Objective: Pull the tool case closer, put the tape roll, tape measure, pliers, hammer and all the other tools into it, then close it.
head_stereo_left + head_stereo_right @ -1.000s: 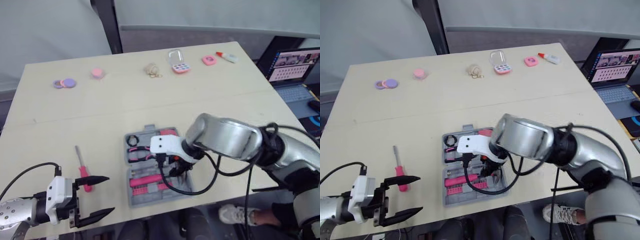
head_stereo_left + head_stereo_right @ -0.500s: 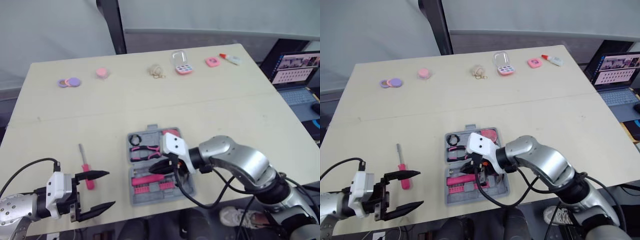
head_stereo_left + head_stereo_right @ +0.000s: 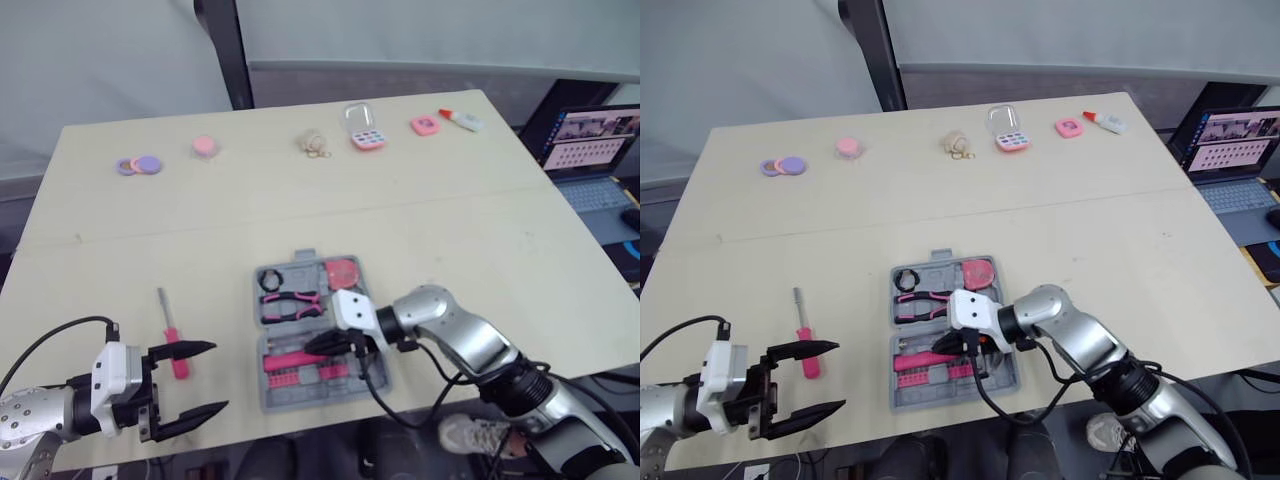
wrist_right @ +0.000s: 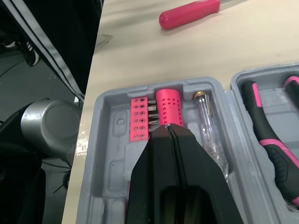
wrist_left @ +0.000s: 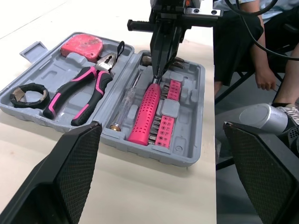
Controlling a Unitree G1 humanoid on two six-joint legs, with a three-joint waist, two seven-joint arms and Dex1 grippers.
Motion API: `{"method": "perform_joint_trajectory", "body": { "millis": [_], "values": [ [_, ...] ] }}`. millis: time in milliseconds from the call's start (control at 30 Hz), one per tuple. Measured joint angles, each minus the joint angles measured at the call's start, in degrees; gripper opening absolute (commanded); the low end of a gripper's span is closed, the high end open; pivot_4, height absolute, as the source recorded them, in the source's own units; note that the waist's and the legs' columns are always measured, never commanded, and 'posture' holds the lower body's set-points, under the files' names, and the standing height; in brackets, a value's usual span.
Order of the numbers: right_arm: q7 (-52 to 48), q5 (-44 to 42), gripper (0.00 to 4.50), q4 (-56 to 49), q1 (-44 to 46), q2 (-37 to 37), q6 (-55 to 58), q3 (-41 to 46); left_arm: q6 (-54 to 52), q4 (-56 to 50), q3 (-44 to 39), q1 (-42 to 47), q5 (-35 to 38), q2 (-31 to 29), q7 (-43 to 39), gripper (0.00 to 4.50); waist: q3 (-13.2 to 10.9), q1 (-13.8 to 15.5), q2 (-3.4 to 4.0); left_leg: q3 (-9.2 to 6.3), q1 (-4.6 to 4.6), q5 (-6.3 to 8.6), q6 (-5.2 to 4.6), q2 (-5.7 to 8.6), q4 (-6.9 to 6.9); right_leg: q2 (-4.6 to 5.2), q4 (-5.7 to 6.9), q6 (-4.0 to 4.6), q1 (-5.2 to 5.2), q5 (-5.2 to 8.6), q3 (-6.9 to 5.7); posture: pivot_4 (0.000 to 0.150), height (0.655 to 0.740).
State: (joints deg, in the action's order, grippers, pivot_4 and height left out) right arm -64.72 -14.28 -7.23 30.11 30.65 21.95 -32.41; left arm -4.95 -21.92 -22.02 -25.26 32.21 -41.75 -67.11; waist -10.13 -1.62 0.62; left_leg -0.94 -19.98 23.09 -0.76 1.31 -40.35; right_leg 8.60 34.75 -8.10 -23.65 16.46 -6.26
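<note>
Table [image 3: 450,230], pale wood, carries every item noted. Laptop [image 3: 590,150] stands open off its 3 o'clock side.

Tool case [image 3: 268,398], grey, lies open and flat near the table's 6 o'clock edge. Its 12 o'clock half holds the black tape roll [image 5: 29,94] at the 9 o'clock end, the pliers [image 5: 79,95] with pink and black grips in the middle, and the pink tape measure [image 3: 342,273] at the 3 o'clock end. Its 6 o'clock half holds a pink perforated handle [image 5: 147,109], a clear tester pen [image 5: 126,100] beside it on the hinge side, and a pink bit rack [image 5: 169,112] on the other side.

Right gripper [image 3: 318,343] reaches in from 3 o'clock over the 6 o'clock half. Its fingers are clenched together with nothing between them, and the tips meet the end of the perforated handle.

Left gripper [image 3: 215,378] sits near the table's 7 o'clock corner, jaws released wide and empty.

Screwdriver [image 3: 172,335] lies on the table at 9 o'clock from the case, red handle toward 6 o'clock. One left finger crosses that handle in the head view; contact cannot be determined.

Small pink and purple items [image 3: 135,165] line the 12 o'clock edge.
</note>
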Motion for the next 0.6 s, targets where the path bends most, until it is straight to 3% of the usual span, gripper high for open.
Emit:
{"method": "perform_joint_trajectory", "body": {
  "millis": [600],
  "values": [
    [-0.7,6.6,0.04,7.4,-1.4,-2.1,-4.9,0.0,0.2,-0.1,0.0,-1.1,0.0,0.0,0.0,4.5,0.0,0.0,0.0,0.0,0.14,0.0,0.0,-0.01,0.03,0.0,-0.01,0.0,0.12,0.0,0.0,0.15,0.74]
  ]
}}
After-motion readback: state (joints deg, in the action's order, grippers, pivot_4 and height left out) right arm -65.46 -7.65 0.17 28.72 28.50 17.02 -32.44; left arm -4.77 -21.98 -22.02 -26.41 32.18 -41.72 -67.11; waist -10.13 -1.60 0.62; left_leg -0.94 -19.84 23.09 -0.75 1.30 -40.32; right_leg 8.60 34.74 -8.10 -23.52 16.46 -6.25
